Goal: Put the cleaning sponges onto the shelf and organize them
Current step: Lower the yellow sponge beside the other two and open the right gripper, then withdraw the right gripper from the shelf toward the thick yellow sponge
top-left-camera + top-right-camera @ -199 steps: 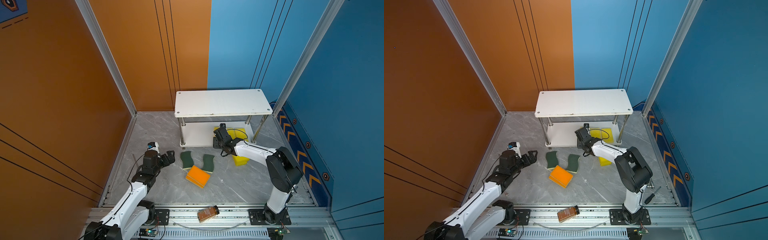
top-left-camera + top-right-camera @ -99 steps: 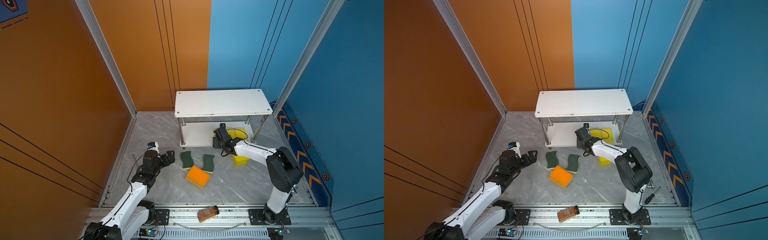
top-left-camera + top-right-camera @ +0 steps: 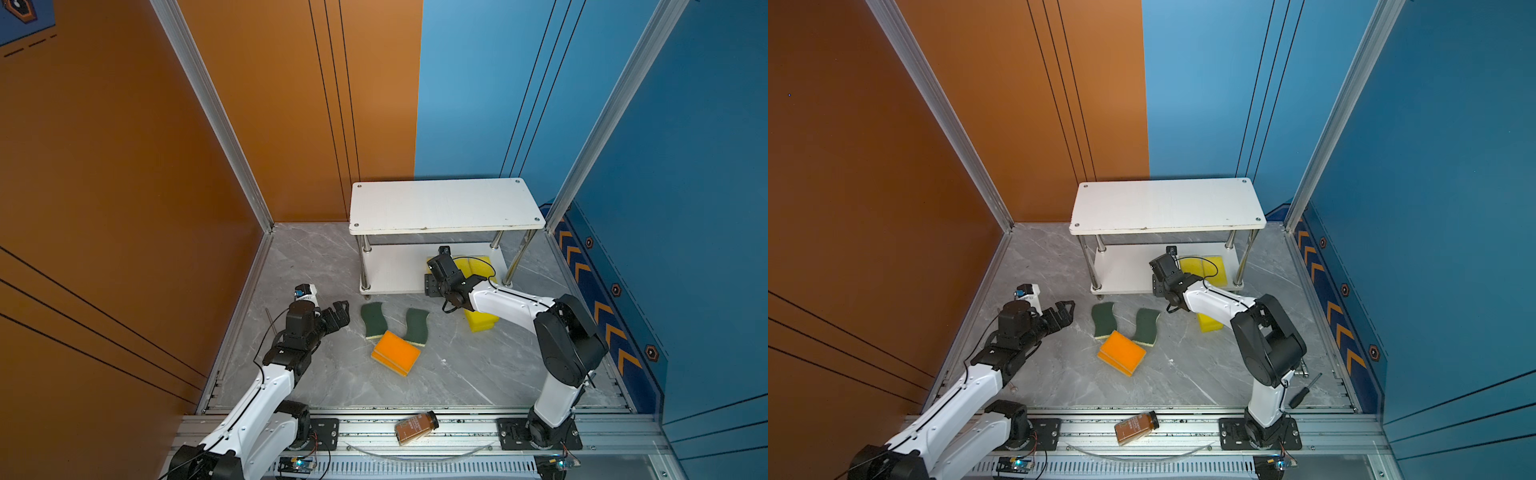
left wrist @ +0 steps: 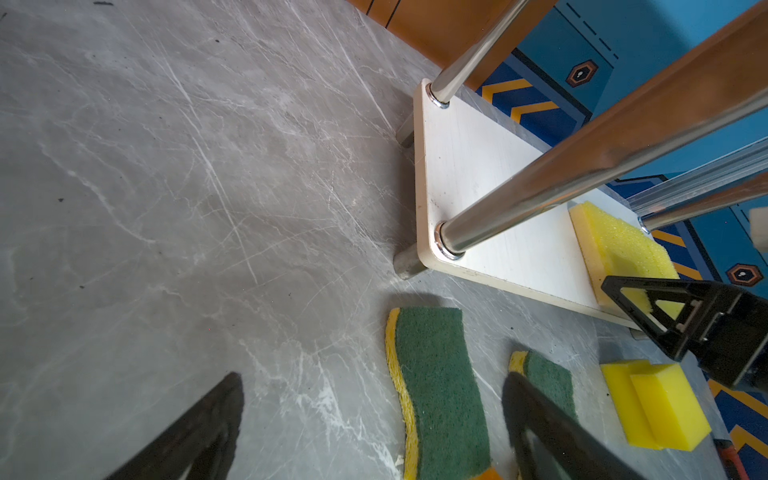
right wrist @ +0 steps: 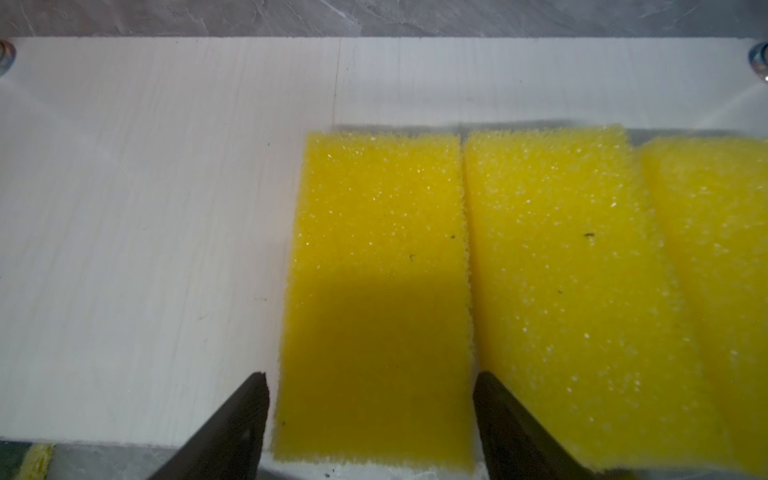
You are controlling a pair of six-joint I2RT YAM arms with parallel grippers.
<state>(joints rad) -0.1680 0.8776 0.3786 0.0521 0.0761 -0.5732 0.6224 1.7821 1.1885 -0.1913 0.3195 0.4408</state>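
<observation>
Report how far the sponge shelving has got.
Done: three yellow sponges lie side by side on the shelf, on its lower board.
In hand: the right gripper is open, its jaws either side of the end one; the left gripper is open near the two green sponges.
Left: those, the orange stack and a yellow pair lie on the floor.
</observation>
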